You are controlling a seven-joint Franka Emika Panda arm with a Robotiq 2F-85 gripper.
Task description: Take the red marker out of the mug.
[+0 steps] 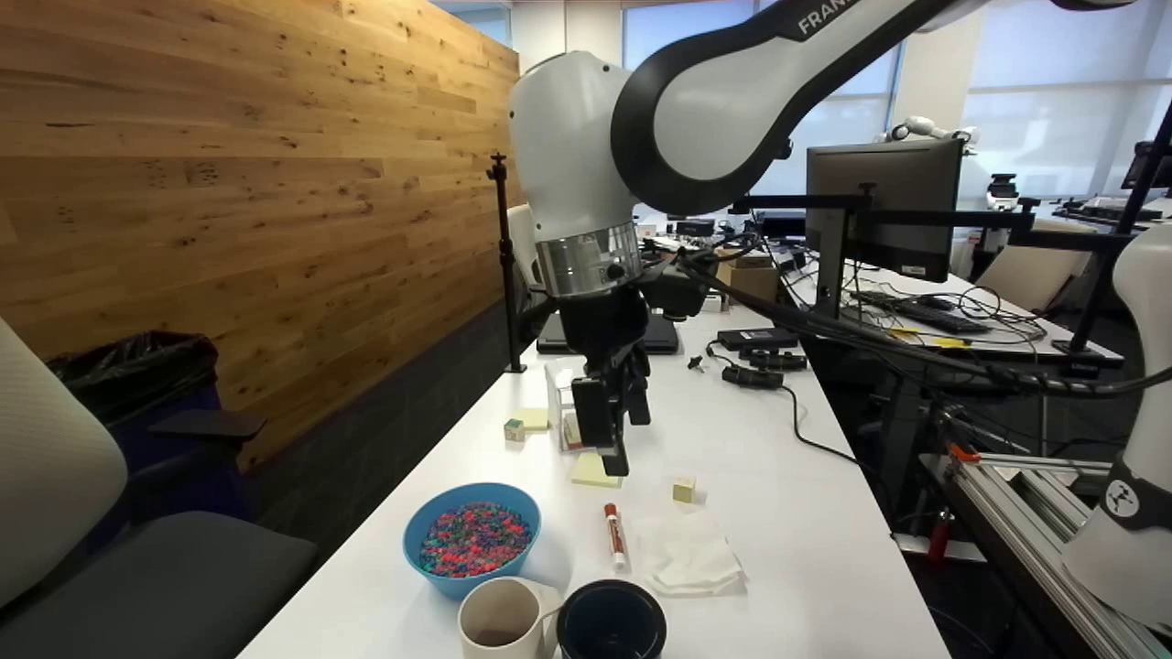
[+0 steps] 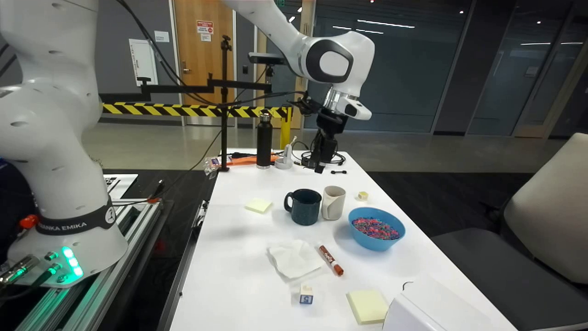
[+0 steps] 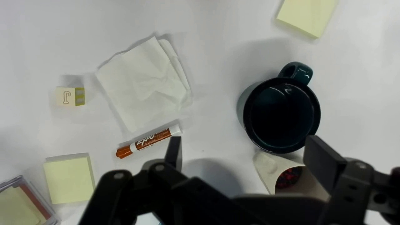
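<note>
The red marker (image 3: 153, 139), red-orange with a white end, lies flat on the table beside a white napkin, outside the mug. It also shows in both exterior views (image 1: 614, 535) (image 2: 330, 260). The dark mug (image 3: 281, 112) stands upright, and its dark inside shows nothing distinct. It stands beside the white cup in both exterior views (image 1: 611, 622) (image 2: 305, 207). My gripper (image 3: 243, 140) is open and empty, pointing down above the table. In the wrist view the marker's white end is by the left fingertip and the mug's rim by the right one. The gripper also shows in both exterior views (image 1: 623, 435) (image 2: 320, 166).
A white cup (image 2: 333, 202) stands close beside the mug. A blue bowl (image 1: 526, 508) with colourful contents is near the marker. A napkin (image 3: 143, 81), wooden blocks (image 1: 684, 490), yellow note pads (image 3: 68, 179) and a clear box (image 1: 560, 403) are around on the table.
</note>
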